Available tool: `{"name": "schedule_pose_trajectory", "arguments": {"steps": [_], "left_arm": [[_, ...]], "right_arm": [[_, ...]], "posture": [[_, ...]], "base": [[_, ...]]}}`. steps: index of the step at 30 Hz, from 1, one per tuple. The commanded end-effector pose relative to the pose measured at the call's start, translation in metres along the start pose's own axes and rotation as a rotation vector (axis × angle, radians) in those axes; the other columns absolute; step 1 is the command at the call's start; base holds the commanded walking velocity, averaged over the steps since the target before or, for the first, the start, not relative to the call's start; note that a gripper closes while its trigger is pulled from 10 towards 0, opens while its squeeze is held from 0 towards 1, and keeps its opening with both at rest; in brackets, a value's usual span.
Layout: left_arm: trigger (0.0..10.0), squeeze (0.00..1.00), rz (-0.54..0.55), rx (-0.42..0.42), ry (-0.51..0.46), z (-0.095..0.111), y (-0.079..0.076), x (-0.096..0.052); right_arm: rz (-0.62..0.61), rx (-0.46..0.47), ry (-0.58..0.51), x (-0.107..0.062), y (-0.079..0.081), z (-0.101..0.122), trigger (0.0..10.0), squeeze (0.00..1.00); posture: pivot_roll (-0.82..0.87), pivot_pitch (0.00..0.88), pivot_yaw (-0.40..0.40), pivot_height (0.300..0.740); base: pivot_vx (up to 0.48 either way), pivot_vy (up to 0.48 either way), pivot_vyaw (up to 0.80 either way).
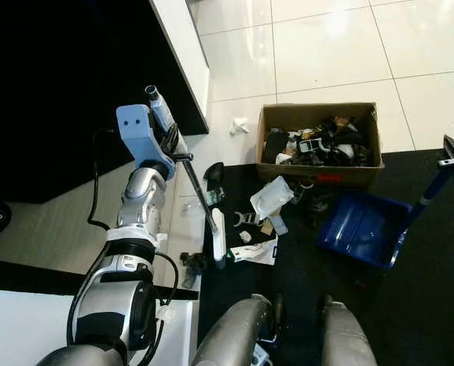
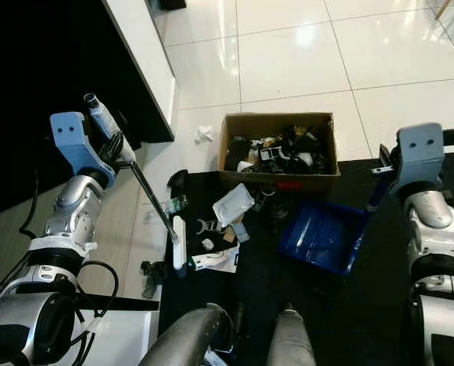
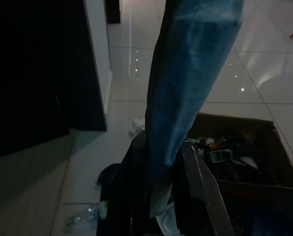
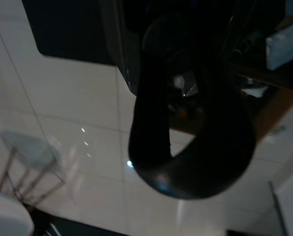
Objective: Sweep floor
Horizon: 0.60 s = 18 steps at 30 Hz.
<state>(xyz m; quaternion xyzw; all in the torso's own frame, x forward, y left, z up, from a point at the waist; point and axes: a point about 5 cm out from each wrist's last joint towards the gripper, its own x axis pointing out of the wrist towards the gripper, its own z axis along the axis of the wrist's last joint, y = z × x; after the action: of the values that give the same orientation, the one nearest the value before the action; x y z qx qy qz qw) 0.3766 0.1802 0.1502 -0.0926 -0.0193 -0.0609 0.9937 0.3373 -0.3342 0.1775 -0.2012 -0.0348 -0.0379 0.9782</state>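
Where the pale tiled floor (image 2: 288, 61) meets the black mat (image 2: 341, 305), the left gripper (image 1: 168, 137) is raised beside the dark cabinet (image 1: 59, 91), its fingers pinched around the upper handle of the broom (image 1: 199, 194); the thin shaft slants down to the white broom head (image 1: 219, 235), which rests at the mat's left edge, touching a heap of litter; that heap holds a white plastic tray (image 1: 271, 197), paper scraps (image 1: 254, 250) and a black piece (image 1: 213, 174), while a clear plastic bottle (image 2: 175, 203) lies just beside it on the tile; a crumpled tissue (image 1: 238, 125) sits apart near the cardboard box (image 1: 319, 174), which is full of dark junk; right of the heap the blue dustpan (image 1: 360, 227) lies on the mat, its handle rising to the right gripper (image 2: 381, 177), whose fingers I cannot tell to be spread or pressed together.
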Motion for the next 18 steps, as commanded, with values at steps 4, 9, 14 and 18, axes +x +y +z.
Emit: {"name": "schedule_pose_trajectory", "arguments": {"steps": [4,9,14,18], "left_arm": [[10.0,0.00,0.013,0.012,-0.009,0.004,0.009,-0.004],[10.0,0.00,0.018,0.024,-0.011,0.007,0.014,-0.007],[10.0,0.00,0.016,0.036,-0.009,0.008,0.018,-0.009],[10.0,0.00,0.016,0.038,-0.010,0.009,0.019,-0.010]], "right_arm": [[-0.006,-0.002,-0.022,0.008,0.005,0.009,10.0,0.00],[0.008,0.088,-0.054,0.015,0.010,0.016,10.0,0.00],[0.060,0.152,-0.088,0.020,0.019,0.022,10.0,0.00],[0.075,0.151,-0.108,0.021,0.021,0.026,10.0,0.00]], "posture": [[0.04,0.292,0.229,0.740],[0.06,0.298,0.236,0.740],[0.08,0.307,0.246,0.740],[0.08,0.308,0.248,0.740]], "base": [[0.000,0.000,0.00],[0.000,0.000,0.00],[0.000,0.000,0.00],[0.000,0.000,0.00]]}}
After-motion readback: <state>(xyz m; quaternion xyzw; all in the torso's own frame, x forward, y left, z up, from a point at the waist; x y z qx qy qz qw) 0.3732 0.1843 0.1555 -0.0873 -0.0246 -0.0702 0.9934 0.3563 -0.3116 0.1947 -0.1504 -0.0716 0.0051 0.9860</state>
